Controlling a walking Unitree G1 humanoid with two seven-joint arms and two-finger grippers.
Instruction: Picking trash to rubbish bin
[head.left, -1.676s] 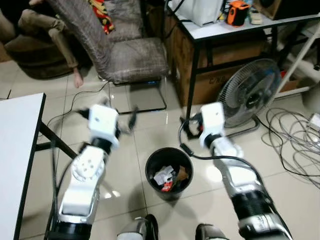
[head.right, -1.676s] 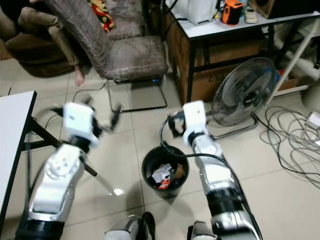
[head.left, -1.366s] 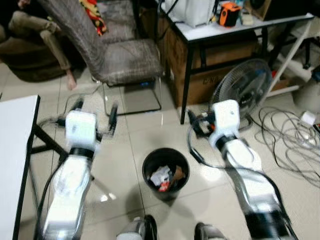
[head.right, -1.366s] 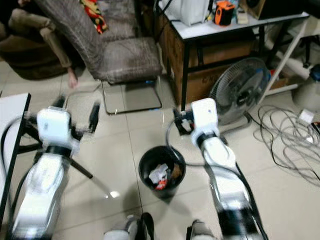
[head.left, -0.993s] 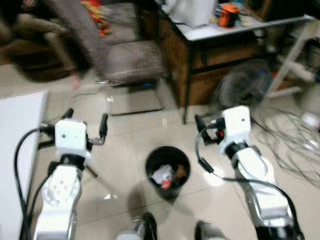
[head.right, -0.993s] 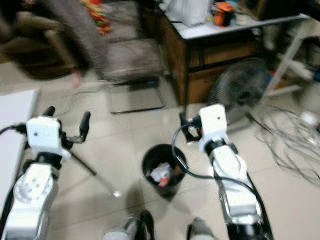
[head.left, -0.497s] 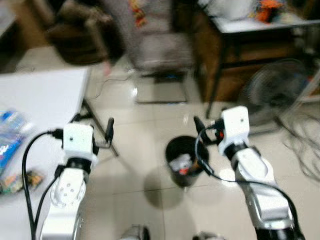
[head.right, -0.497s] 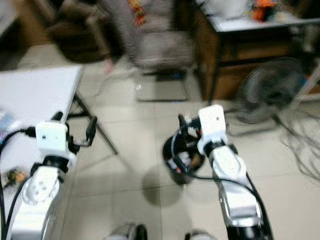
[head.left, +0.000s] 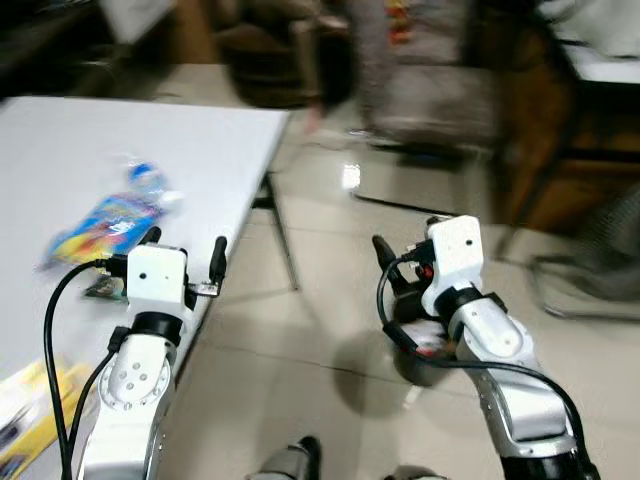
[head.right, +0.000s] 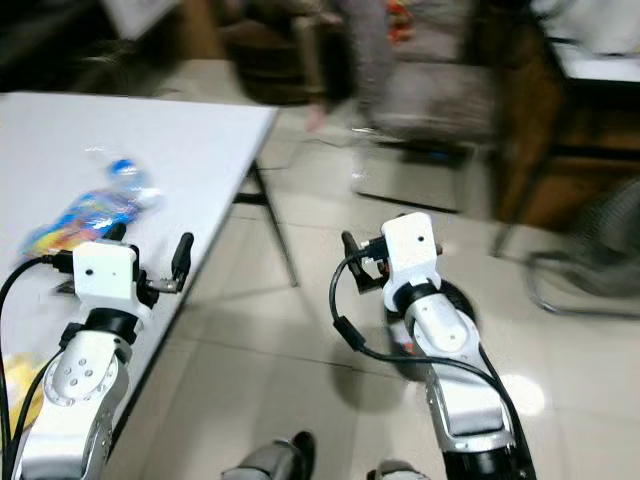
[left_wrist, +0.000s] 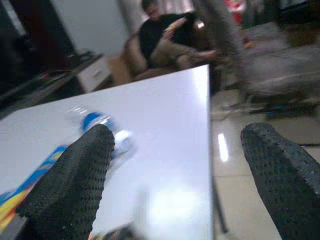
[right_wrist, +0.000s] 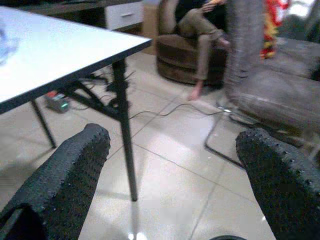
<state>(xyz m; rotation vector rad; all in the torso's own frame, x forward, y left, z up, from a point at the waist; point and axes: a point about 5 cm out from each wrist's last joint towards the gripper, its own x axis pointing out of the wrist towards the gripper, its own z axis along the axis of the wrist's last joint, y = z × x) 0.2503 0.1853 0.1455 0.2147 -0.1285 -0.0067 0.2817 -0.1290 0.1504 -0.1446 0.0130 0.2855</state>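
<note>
Evidently turned toward the desk (head.left: 60, 150) for more trash, with bottle (head.left: 115, 215) and wrappers (head.left: 25, 415) lying there, both end effectors, left (head.left: 183, 258) and right (head.left: 400, 262), empty, fingers apart, ready to grasp, bin (head.left: 420, 358) under right arm.

Both arms raised forward, left gripper (head.left: 185, 262) and right gripper (right_wrist: 170, 175) fingers spread.

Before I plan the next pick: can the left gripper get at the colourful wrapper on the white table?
Probably yes. The left gripper is open, raised at the white table edge, and the colourful wrapper lies just beyond it with nothing between them. The image is blurred, so the gap is uncertain.
</note>
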